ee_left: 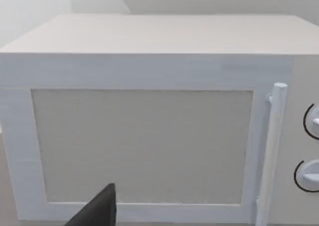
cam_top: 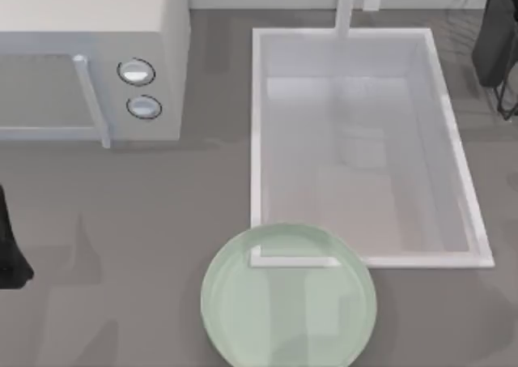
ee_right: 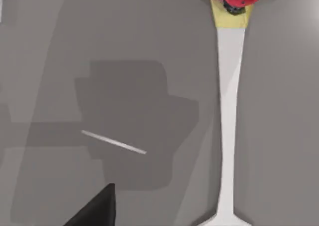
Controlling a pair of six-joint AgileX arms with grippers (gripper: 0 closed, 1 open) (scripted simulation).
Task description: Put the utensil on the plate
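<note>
Spoon point(ee_right: 229, 121) lies flat on the counter beneath my right gripper, whose state I cannot tell; light, stiff, likely slippery, best pinched mid-handle. Plate point(cam_top: 288, 302) waits at the near edge.

Count on the table point(cam_top: 121, 221): one plate point(cam_top: 288, 298) at the near edge; one sink point(cam_top: 356, 140) toward the far right, with one tap point(cam_top: 348, 6) on its far rim; one microwave point(cam_top: 89, 55) at the far left corner, carrying two knobs point(cam_top: 136, 72) and one door handle point(cam_top: 91, 100). One spoon point(ee_right: 229, 111) lies on the table.
</note>
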